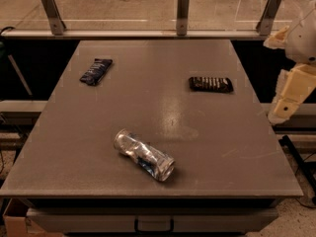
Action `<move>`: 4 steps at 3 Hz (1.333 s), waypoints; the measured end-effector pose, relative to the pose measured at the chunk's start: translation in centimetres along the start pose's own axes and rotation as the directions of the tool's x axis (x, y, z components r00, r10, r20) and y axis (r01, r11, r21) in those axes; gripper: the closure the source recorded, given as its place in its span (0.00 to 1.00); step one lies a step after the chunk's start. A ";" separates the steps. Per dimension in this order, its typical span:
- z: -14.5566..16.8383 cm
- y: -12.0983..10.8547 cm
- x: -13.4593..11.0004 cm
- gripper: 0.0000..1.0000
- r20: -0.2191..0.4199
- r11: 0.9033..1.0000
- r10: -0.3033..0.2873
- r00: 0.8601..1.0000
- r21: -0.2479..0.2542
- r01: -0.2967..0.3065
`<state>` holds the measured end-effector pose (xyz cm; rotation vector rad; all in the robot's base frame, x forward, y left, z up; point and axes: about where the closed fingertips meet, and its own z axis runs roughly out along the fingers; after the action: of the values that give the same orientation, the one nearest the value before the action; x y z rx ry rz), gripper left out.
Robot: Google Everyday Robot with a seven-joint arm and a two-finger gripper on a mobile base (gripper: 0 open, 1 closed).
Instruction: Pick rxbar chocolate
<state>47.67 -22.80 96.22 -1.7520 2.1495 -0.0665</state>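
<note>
Drawer handle (pixel 154 224): dark, set in the front panel below the table's near edge.
Table (pixel 163 181): grey flat top that narrows toward the far side.
Crushed metal can (pixel 144 154): silver, lying on its side near the front and a little left of centre, its length running diagonally.
Gripper (pixel 290 97): cream-coloured and hanging off the table's right edge, above the gap beside the top, touching nothing on it.
Grip: whether it is open or closed cannot be told from this view, and no object shows in its hold.
Rxbar chocolate (pixel 211 84): flat black bar with a row of pale lettering, lying on the right half of the table past the middle, well apart from the gripper.
Blue wrapper (pixel 96 71): dark and crinkled, on the far left part, slightly tilted.
Rail posts (pixel 182 11): three metal uprights behind the table's far edge.
</note>
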 end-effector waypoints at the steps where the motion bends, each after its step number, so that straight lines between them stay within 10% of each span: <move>1: 4.1 -6.5 0.3 0.00 0.070 0.998 -0.063 0.996 0.021 0.062; 4: 14.6 -13.6 -2.1 0.00 0.230 0.999 -0.024 0.973 -0.028 0.031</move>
<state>65.29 -21.14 86.75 -1.7140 1.9699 0.1565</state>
